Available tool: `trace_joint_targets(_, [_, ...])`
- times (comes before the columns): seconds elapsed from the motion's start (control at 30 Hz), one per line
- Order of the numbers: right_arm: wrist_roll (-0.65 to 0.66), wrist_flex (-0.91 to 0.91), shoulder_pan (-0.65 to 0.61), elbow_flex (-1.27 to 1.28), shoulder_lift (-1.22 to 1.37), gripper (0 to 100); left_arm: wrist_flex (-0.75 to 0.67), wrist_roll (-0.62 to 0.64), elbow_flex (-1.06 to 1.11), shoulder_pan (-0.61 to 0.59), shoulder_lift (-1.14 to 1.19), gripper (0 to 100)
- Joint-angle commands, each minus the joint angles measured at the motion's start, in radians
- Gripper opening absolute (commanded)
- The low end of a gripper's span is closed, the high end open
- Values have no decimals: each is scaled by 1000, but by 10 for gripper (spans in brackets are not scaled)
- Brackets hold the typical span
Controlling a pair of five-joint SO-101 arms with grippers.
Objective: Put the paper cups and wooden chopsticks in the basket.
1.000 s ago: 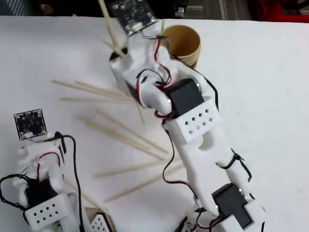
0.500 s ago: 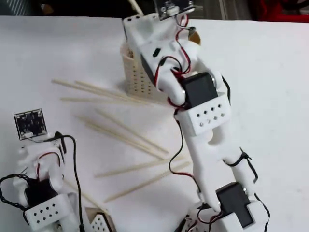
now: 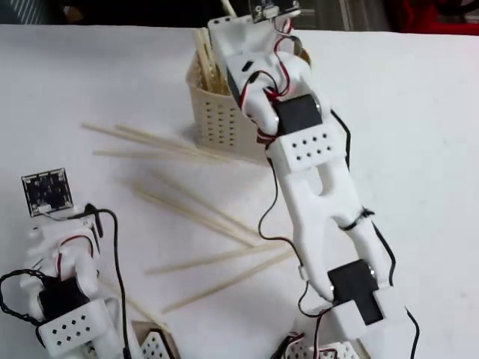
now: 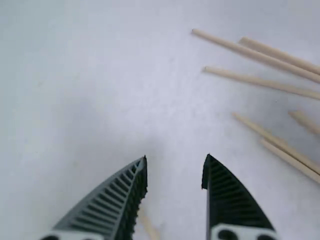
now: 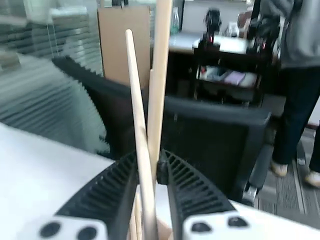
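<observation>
The right gripper (image 5: 147, 165) is pinching two chopsticks (image 5: 160, 75), which stand nearly upright between the toothed jaws, one leaning slightly across the other. In the high view that arm is stretched out over the basket (image 3: 217, 123) at the far side of the table (image 3: 419, 112), and a few sticks are already standing in the basket. To my eye the step is the drop. It should be done with the lower tips well inside the rim, the jaws opened gently so both sticks slide down together, and the arm then lifted straight up so it doesn't tip the basket. The left gripper (image 4: 175, 167) hangs spread above bare table, beside the loose chopsticks (image 3: 198, 213) lying scattered between the arms.
</observation>
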Motion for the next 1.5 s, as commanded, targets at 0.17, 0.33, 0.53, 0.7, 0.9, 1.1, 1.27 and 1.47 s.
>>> trace_joint_targets(0.17, [-6, -21, 5, 135, -7, 18, -23, 6, -5, -4, -15, 188])
trace_joint_targets(0.33, [-3, -21, 5, 212, -12, 18, -23, 6, -5, -4, -15, 188])
trace_joint_targets(0.53, [2, -21, 4, 267, -12, 18, -23, 6, -5, -4, -15, 188])
trace_joint_targets(0.7, [2, -21, 4, 302, -15, 18, -23, 6, -5, -4, -15, 188])
trace_joint_targets(0.9, [3, 35, 4, 301, -19, 70, -23, 5, -5, -4, -15, 188])
trace_joint_targets(1.1, [3, 156, 2, 305, -116, 136, -23, 5, -5, -4, -15, 188])
trace_joint_targets(1.27, [3, 254, 2, 307, -180, 114, -23, 5, -5, -4, -15, 188])
trace_joint_targets(1.47, [-3, 314, -7, 307, -219, 104, -23, 5, -5, -4, -15, 188])
